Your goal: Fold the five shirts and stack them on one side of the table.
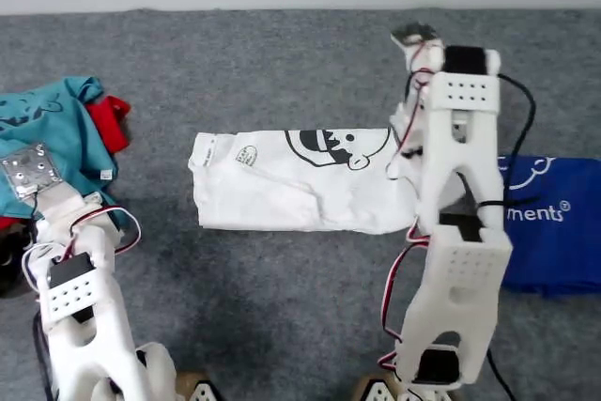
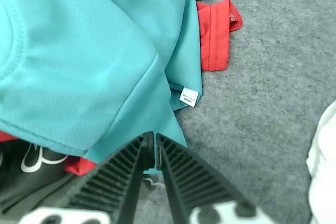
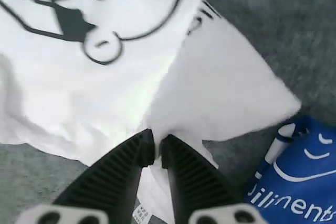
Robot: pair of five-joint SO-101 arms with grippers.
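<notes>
Right now I am holding my left gripper still above an edge of the teal shirt (image 2: 79,61), jaws shut and empty. That shirt is lying crumpled at the left side of the grey table (image 1: 282,63), over a red shirt (image 2: 215,35) and a dark garment (image 2: 26,182). My right gripper (image 3: 156,139) is clamping a fold of the white shirt (image 1: 300,185), jaws nearly together with cloth between them. The white shirt is lying folded into a long band mid-table, its right end lifting toward my gripper. A blue shirt (image 1: 554,223) is lying just beside it on the right.
</notes>
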